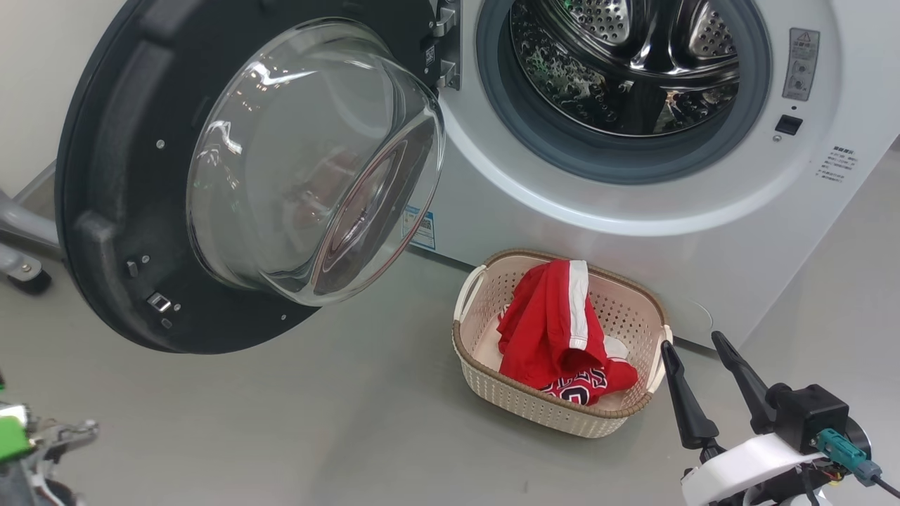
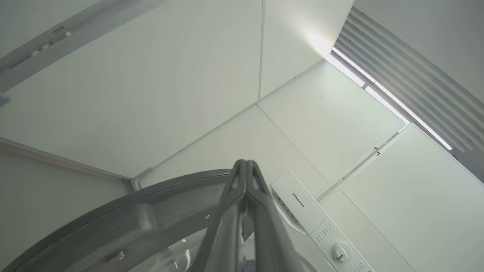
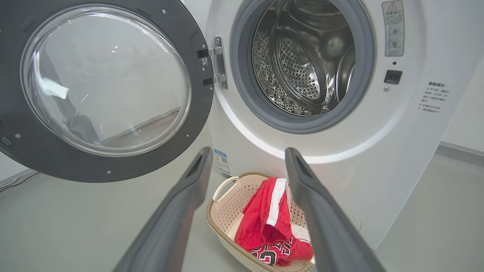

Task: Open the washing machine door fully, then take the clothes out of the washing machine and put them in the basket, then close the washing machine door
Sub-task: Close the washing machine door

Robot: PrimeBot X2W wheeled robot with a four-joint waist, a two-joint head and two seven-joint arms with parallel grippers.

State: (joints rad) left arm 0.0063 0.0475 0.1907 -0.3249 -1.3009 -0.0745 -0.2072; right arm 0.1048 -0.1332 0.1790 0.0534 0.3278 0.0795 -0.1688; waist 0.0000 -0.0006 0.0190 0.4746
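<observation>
1. The right gripper (image 1: 690, 341) is shown with its two long dark fingers spread wide and empty.
2. Just left of its fingertips, a cream perforated laundry basket (image 1: 534, 402) with a brown woven rim is set on the grey floor (image 1: 337, 422), close against the foot of the white washing machine (image 1: 633, 232).
3. Red shorts (image 1: 545, 327) with a white side stripe are draped inside the basket, over a red jersey (image 1: 587, 385) with black-and-white lettering.
4. In the right wrist view, the basket and both garments are framed between the two fingers, ahead of and below the tips.
5. Above and ahead of this gripper, the perforated steel drum (image 1: 619, 56) is exposed behind a grey seal.
6. The washing machine door (image 1: 105, 211) is held wide open on its hinge, well to the left of the right gripper, its clear glass bowl bulging outward.
7. The left gripper (image 2: 245, 163) is shown closed, fingers pressed together and empty; the door's dark rim is seen just beyond them.
</observation>
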